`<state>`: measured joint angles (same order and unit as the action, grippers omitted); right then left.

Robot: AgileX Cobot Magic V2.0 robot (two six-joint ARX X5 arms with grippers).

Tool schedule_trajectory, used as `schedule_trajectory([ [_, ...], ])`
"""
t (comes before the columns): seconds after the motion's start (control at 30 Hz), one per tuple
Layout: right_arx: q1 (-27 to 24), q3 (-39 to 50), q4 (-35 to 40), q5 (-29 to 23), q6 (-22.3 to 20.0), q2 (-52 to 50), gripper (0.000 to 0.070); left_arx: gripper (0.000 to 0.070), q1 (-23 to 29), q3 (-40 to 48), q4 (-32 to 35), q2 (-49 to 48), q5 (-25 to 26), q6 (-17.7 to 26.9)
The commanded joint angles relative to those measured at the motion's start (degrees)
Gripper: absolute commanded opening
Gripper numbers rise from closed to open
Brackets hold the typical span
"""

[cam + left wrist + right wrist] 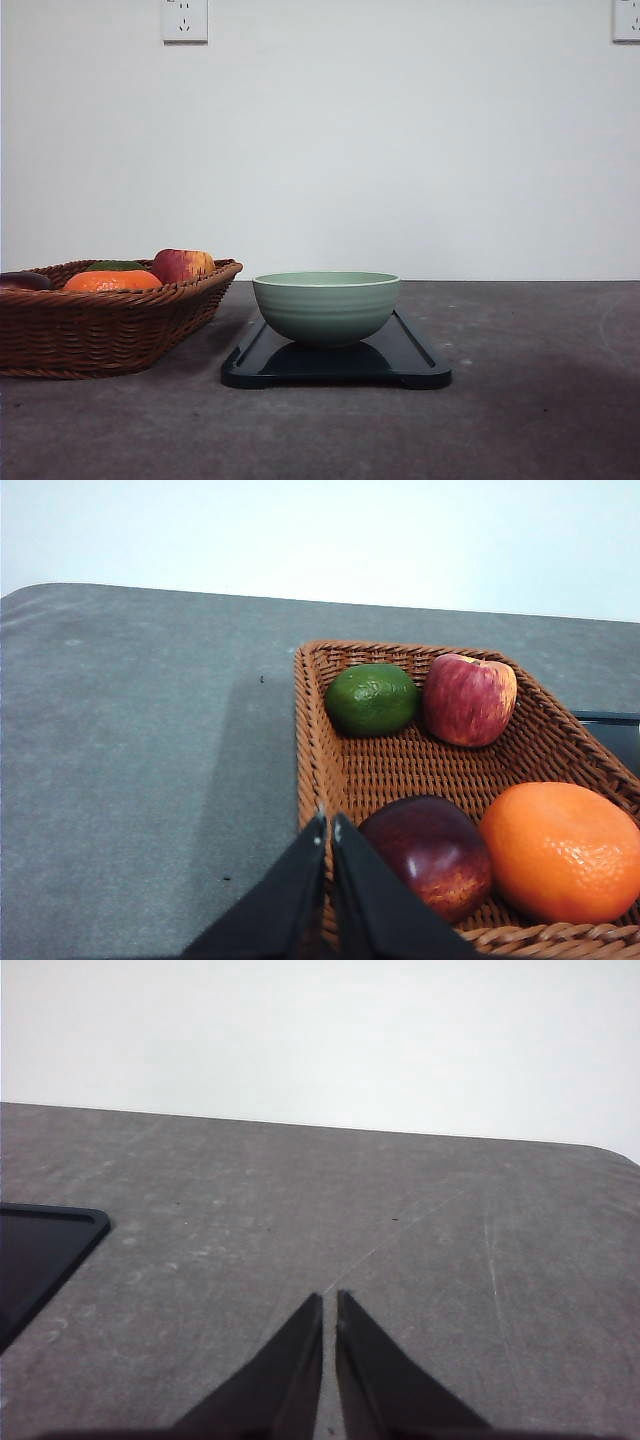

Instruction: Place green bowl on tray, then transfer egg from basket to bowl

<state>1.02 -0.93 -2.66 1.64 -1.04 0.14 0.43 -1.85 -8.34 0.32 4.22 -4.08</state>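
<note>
Two grippers, both pinched nearly closed with just a sliver between the tips and nothing held. The left gripper (328, 825) hangs over the near rim of the basket (120, 320), which sits toward the tabletop's left edge. Inside it are a lime (371, 699), a red apple (468, 699), a dark plum-looking fruit (430, 853) and an orange (562, 851); no egg can be made out among them. The green bowl (326, 306) sits upright on the tray (410, 365), just right of the basket, around mid-table. The right gripper (330, 1300) hovers above bare gray tabletop (400, 1230) near the tray's corner. No readable brands or labels anywhere, only two wall sockets (184, 20).
</note>
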Motion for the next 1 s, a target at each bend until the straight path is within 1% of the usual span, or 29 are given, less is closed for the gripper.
schedule_trajectory([
  [0.0,-0.02,0.24,0.50,-0.19,0.81,0.07,0.0016,0.0000,0.09,1.09,0.59,-0.07,-0.21,0.37],
  [0.97,-0.02,0.24,0.50,-0.19,0.81,0.07,0.0016,0.0000,0.09,1.09,0.59,-0.07,-0.21,0.37],
])
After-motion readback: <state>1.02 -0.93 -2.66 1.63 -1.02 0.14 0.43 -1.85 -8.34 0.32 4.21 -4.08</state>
